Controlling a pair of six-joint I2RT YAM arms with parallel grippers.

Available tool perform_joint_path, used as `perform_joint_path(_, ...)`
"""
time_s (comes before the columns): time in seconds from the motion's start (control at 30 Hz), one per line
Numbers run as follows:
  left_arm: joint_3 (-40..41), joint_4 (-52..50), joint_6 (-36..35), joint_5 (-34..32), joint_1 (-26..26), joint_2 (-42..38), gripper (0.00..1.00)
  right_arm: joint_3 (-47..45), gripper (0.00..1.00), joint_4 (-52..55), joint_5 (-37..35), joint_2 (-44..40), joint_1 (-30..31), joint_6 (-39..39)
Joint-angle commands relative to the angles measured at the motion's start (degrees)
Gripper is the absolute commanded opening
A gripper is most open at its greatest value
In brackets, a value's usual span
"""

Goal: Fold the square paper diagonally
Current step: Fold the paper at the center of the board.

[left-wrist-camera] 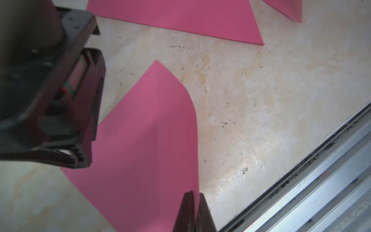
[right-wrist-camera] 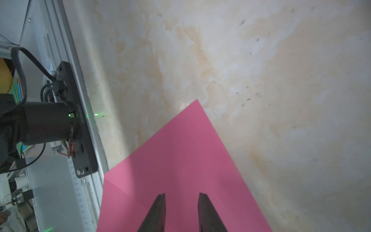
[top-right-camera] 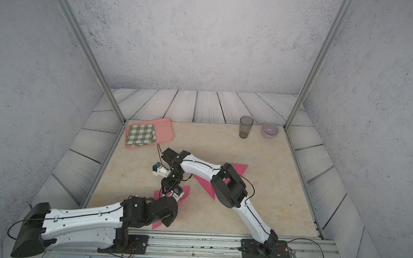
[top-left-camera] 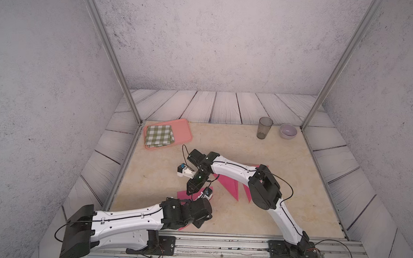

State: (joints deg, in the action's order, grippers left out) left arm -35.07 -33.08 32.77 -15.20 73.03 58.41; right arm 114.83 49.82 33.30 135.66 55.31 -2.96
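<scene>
Pink paper (left-wrist-camera: pixel 144 140) pinched in left gripper (left-wrist-camera: pixel 194 196), right gripper (right-wrist-camera: pixel 181 195) parted over it

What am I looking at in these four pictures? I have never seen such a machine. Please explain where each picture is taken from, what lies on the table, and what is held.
These are two white robot arms, the left arm and the right arm, each ending in a two-fingered gripper. Two pictures look down from above on the whole table. The other two come from small cameras on the wrists. On the table are a tray with a checked cloth, a cup, a bowl and some folded pink paper. The left gripper is shut on the edge of another pink paper, which curves up from the table. The right gripper is open over pink paper and grips nothing.
</scene>
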Motion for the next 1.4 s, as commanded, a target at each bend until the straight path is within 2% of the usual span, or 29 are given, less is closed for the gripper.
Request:
perform_joint_path(0.0,0.6,0.0,-0.3,-0.3,-0.1,-0.9,0.0,2.9,0.31,6.1,-2.5,4.5,-0.2,-3.4)
perform_joint_path(0.17,0.5,-0.1,0.3,-0.1,0.0,-0.9,0.0,4.0,0.31,7.3,-4.3,6.0,-0.2,-4.1)
perform_joint_path(0.47,-1.1,-2.7,2.3,-0.1,0.0,-0.2,0.0,4.0,0.2,6.4,-7.6,6.8,-2.2,-1.5)
perform_joint_path(0.77,-3.5,-9.3,5.6,-8.8,-0.5,-2.7,0.0,-3.8,0.19,4.0,-5.9,1.6,-5.7,4.5)
perform_joint_path(0.93,-4.5,-11.1,4.9,-8.7,-5.3,-2.2,0.0,-6.4,0.19,3.7,-5.3,0.2,-6.0,5.5)
perform_joint_path(1.07,-4.3,-8.3,0.6,-2.1,-11.4,-1.0,0.0,-7.7,0.2,2.9,-5.1,-0.4,-6.2,6.0)
perform_joint_path(1.37,-6.0,-4.2,-2.9,-3.1,-14.9,7.7,0.0,-8.6,0.22,2.5,-3.1,-0.7,-7.4,7.0)
